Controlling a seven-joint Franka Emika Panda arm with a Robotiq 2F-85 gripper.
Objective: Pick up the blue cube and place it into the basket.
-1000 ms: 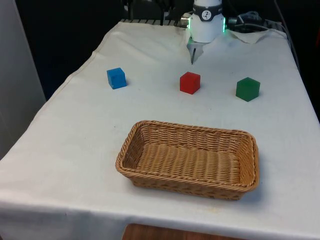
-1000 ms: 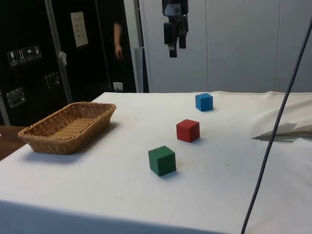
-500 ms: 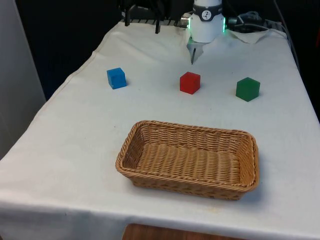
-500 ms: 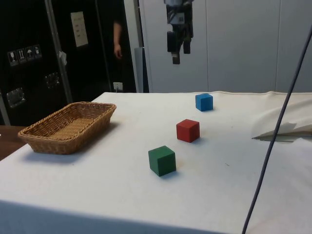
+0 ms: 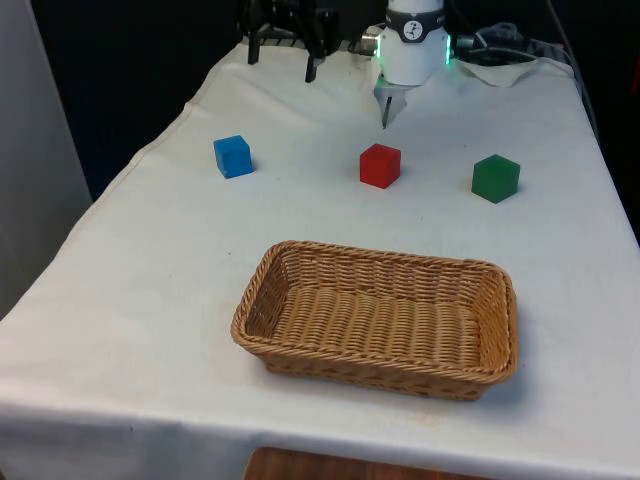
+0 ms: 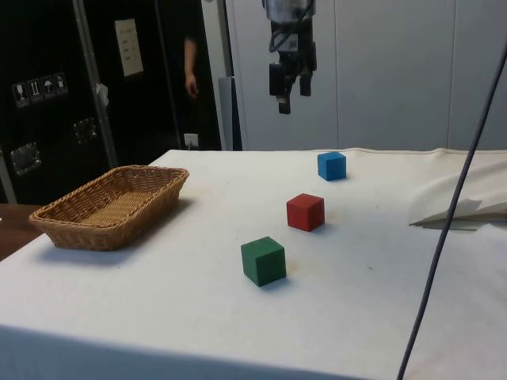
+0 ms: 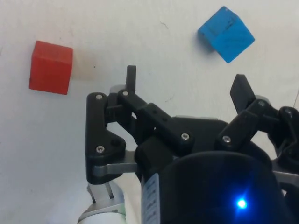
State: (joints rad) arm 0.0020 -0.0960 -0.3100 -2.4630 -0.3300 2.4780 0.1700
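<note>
Gripper point(image 5: 282, 52) has lowered a little over the bench's far edge in the last second, fingers point(image 7: 131, 77) apart, nothing held. It sits high at about 1 o'clock from the blue cube point(image 5: 232, 156) in the front view (cube untouched on the cloth). Basket point(image 5: 495, 375) empty. Approach phase, further descent next.

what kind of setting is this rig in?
Likely a robotics lab or test room: a table under a white cloth staged with coloured cubes and a wicker basket, dark cabinets to one side, and a loose cable hanging across.
</note>
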